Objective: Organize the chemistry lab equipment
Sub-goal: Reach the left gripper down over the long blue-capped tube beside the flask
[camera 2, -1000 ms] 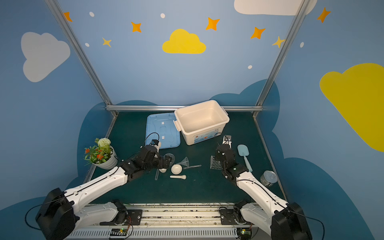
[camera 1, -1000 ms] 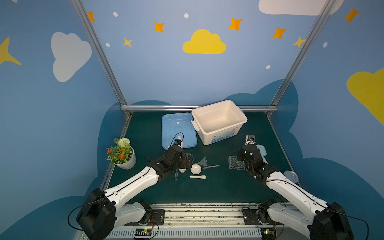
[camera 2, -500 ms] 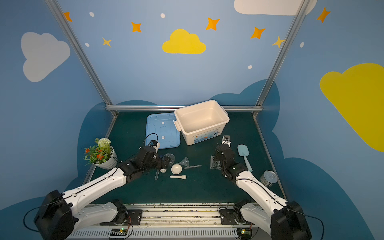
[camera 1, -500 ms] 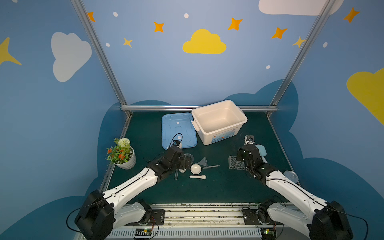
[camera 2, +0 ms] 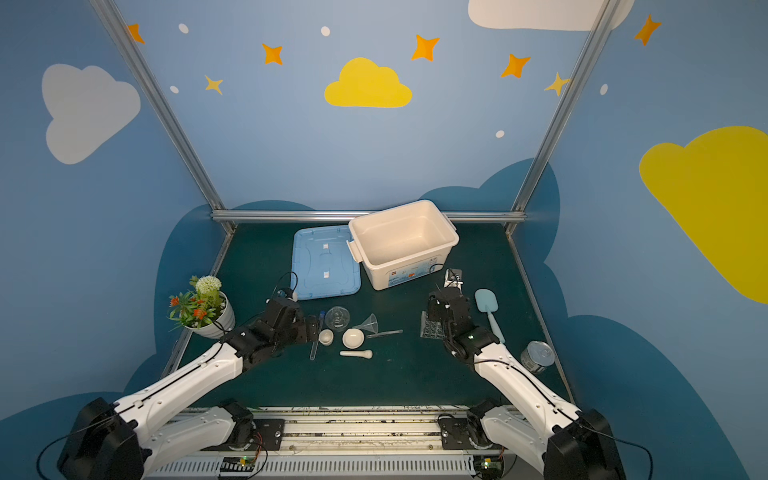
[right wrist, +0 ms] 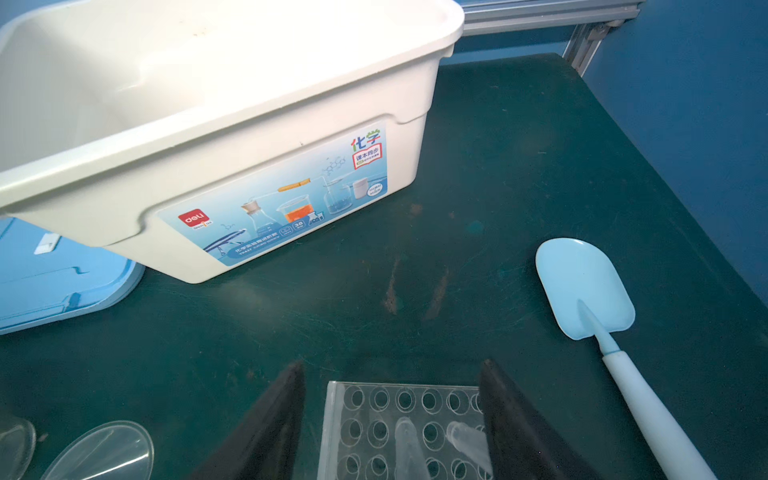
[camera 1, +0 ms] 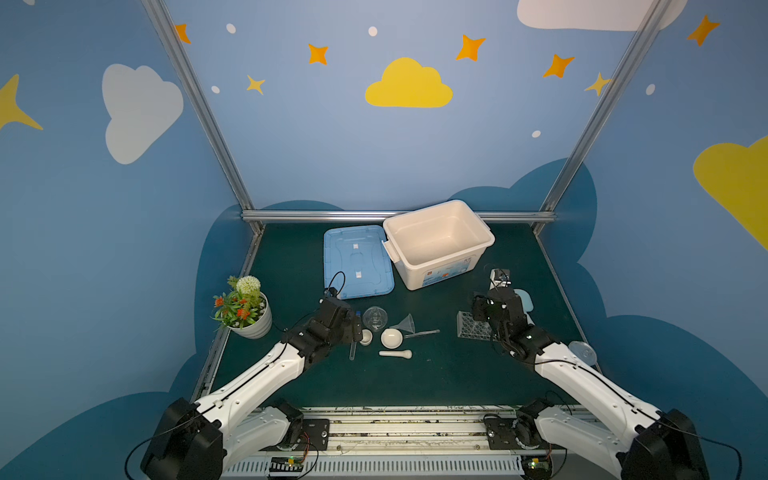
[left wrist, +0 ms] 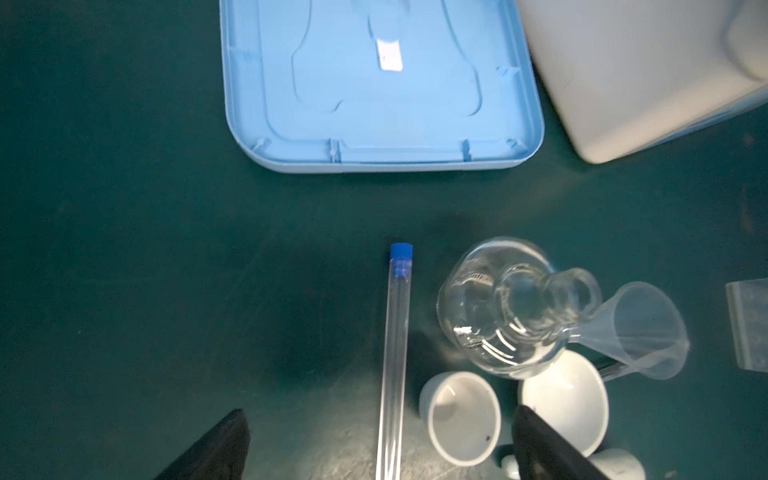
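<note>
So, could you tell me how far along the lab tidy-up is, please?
Done: two tubes sit in the rack, under the open right tool. In hand: the open left tool hovers over the third tube, lying on the table. Left: flask, funnel, mortar, pestle, cup and rod sit loose; the bin is empty.

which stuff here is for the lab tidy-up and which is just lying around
Job: test tube, rack, flask, funnel, mortar, pestle, small cup, rod, white bin, blue lid.
Lying about: potted plant, blue scoop, tin can.
</note>
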